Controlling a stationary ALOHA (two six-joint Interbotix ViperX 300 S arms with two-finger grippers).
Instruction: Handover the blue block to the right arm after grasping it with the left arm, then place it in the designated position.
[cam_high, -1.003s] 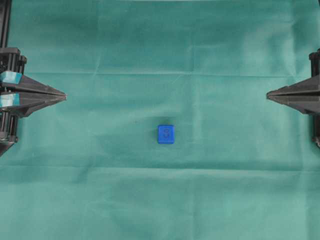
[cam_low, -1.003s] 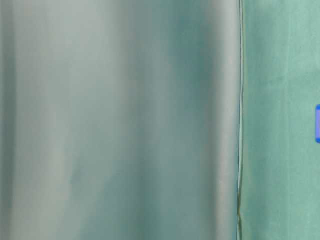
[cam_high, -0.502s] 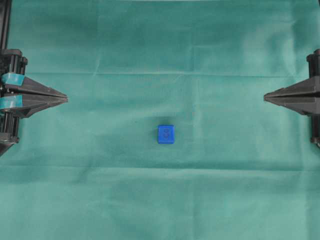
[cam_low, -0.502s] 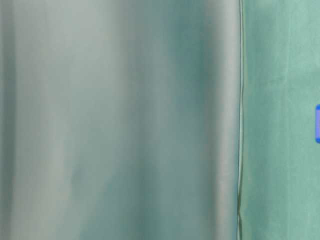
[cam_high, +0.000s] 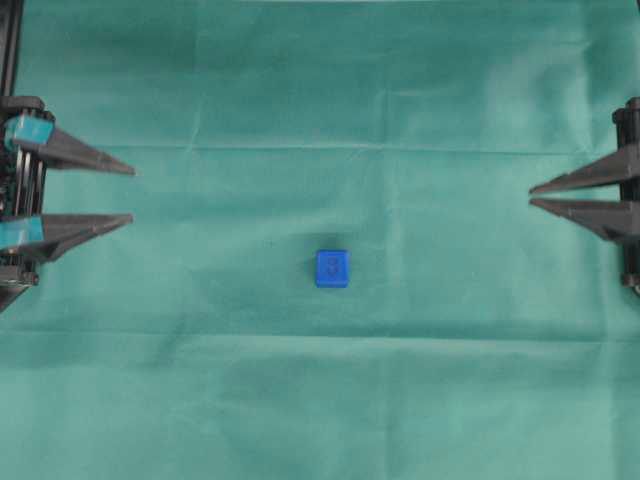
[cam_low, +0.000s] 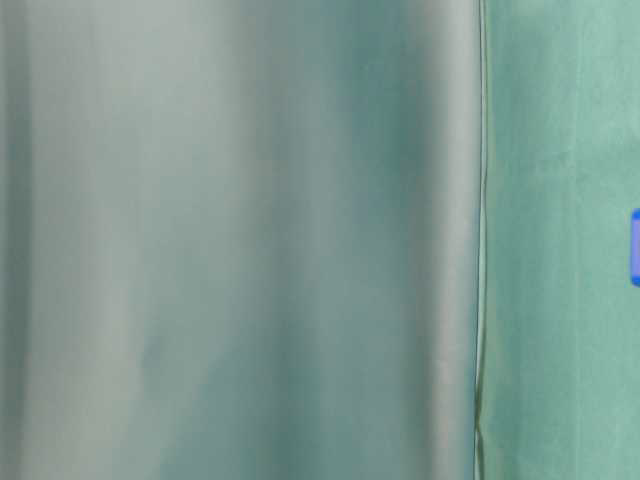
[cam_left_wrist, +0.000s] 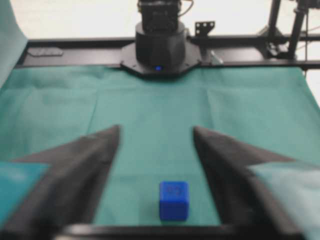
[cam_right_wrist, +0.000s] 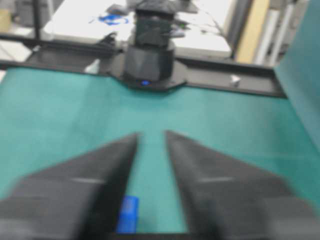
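I see the green cloth (cam_high: 320, 90) covering the whole desk in my overhead view, creased in a loose grid. In the table-level view most of the picture is a blurred grey-green surface, with a strip of the cloth down the right side.

The left arm (cam_high: 20, 200) sits at the left edge of the overhead view, its teal-banded fingers (cam_high: 75, 152) pointing toward the middle. Its left end effector (cam_high: 132, 193) stands wide, with clear cloth between the two tips. The right arm (cam_high: 628, 200) sits at the right edge, plain black fingers aimed back at the left one. Its right end effector (cam_high: 531, 195) is parted only narrowly, a thin gap between the tips, and it holds nothing.

From my left wrist camera, the opposite arm's base (cam_left_wrist: 159, 47) stands at the far side of the cloth.

The blue block (cam_high: 332, 268) rests flat on the cloth near the middle of the desk, well apart from both end effectors, a faint mark on its top face. In the left wrist view it lies between the spread fingers, near the bottom of the picture.
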